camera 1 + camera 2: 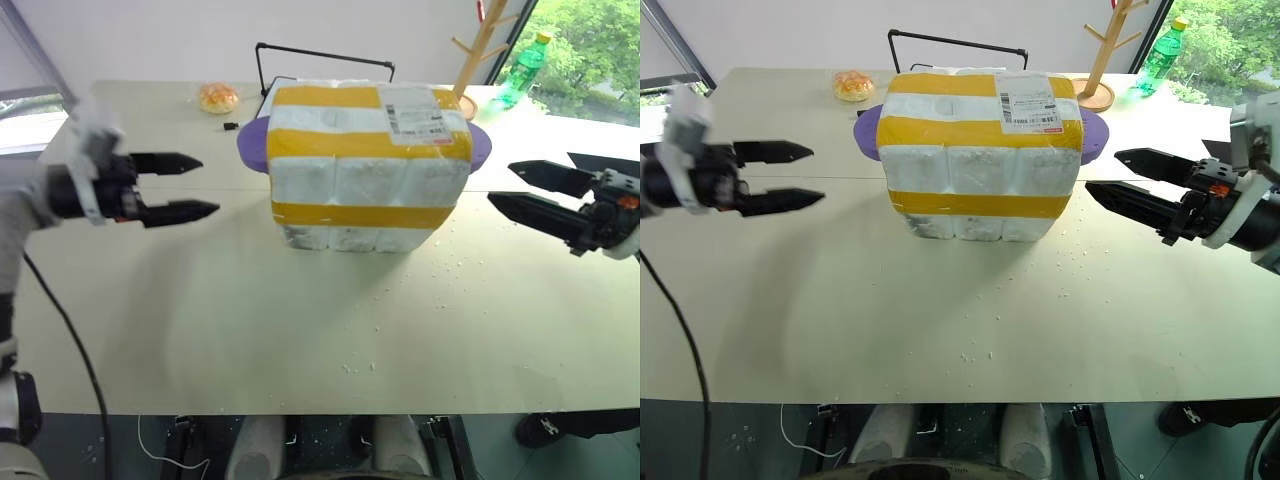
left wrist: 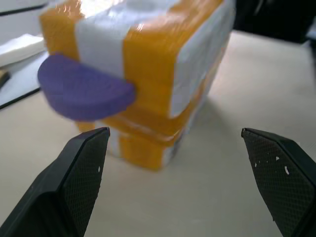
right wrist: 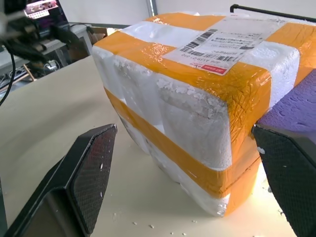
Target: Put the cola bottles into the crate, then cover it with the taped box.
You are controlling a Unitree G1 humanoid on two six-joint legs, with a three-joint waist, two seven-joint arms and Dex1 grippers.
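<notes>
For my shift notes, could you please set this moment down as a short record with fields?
taped box: upright in the middle of the table, shipping label on top
purple handles: stick out at both ends of the box
left gripper: open, off the box, to its left
right gripper: open, off the box, to its right
bread roll: far side of the table
green bottle: far right corner
foam crumbs: scattered in front of the box
</notes>
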